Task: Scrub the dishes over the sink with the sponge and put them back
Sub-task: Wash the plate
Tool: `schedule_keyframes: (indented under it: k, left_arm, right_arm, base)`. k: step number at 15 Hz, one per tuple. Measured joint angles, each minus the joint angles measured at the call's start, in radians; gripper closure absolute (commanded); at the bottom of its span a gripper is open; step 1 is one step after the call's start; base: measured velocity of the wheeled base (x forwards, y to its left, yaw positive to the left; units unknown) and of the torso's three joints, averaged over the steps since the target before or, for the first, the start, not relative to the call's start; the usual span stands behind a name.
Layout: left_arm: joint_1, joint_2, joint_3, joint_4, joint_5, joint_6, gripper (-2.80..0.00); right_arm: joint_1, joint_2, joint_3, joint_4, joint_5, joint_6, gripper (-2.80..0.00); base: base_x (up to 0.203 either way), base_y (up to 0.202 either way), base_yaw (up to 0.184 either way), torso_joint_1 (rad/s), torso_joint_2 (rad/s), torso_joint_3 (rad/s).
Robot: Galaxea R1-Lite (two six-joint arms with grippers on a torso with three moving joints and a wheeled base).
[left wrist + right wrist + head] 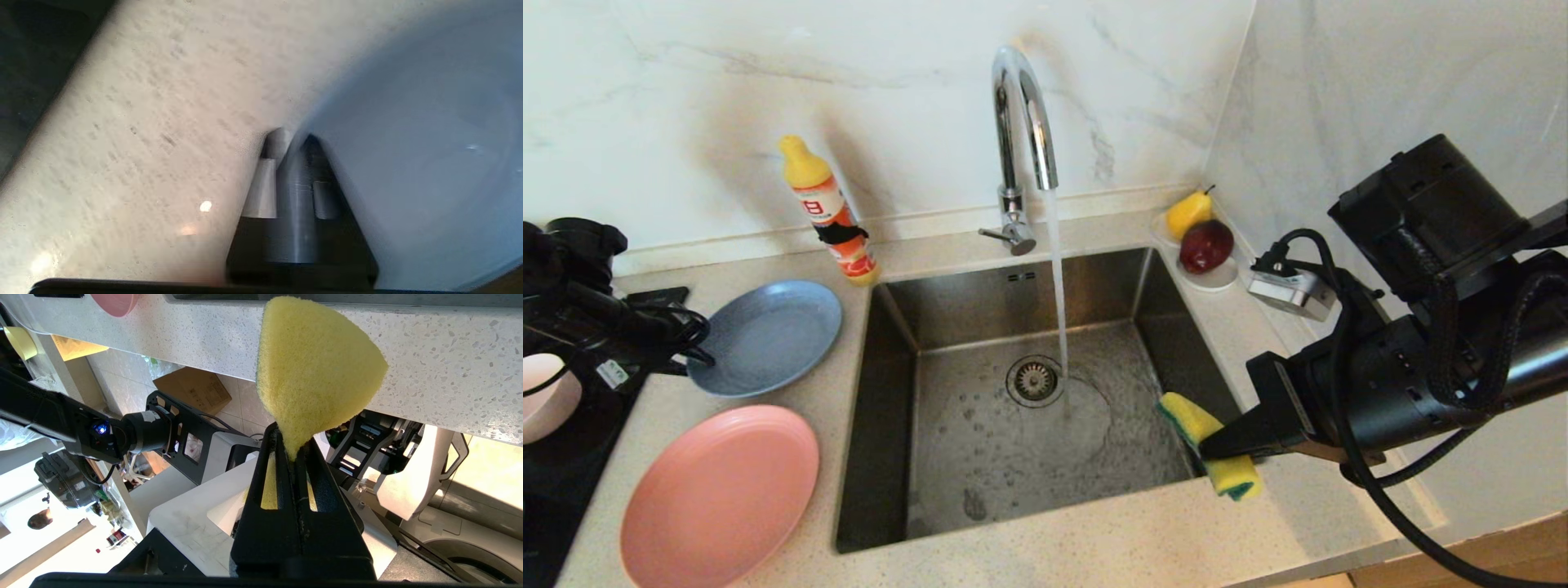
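Note:
The grey-blue plate (768,335) lies on the counter left of the sink (882,408). At the plate's left rim, my left gripper (698,347) is shut on the edge. The left wrist view shows that rim (429,143) between the closed fingers of the left gripper (295,139), with the plate resting on the counter. The pink plate (719,498) lies nearer, and a pale pink bowl (547,400) sits at the far left. Over the sink's front right corner, my right gripper (1213,447) is shut on the yellow-and-green sponge (1205,425). In the right wrist view, the sponge (314,367) fans out from the right gripper (292,437).
Water runs from the chrome tap (1021,106) down beside the drain (1035,380). A dish-soap bottle (829,212) stands behind the grey-blue plate. A white saucer (1217,278) with a pear and a red fruit sits at the back right, beside a white plug block (1290,290).

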Motion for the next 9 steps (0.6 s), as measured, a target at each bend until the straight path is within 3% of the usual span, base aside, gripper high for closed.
schedule_keyframes:
  k: [9]
  left_arm:
    - [0.028,-0.011,-0.002,0.006,0.004,-0.001,0.0]
  right_arm:
    - [0.0,-0.001,-0.001,0.0,0.0,0.002,0.0]
  base:
    - [0.0,0.0,0.0,0.0,0.0,0.0]
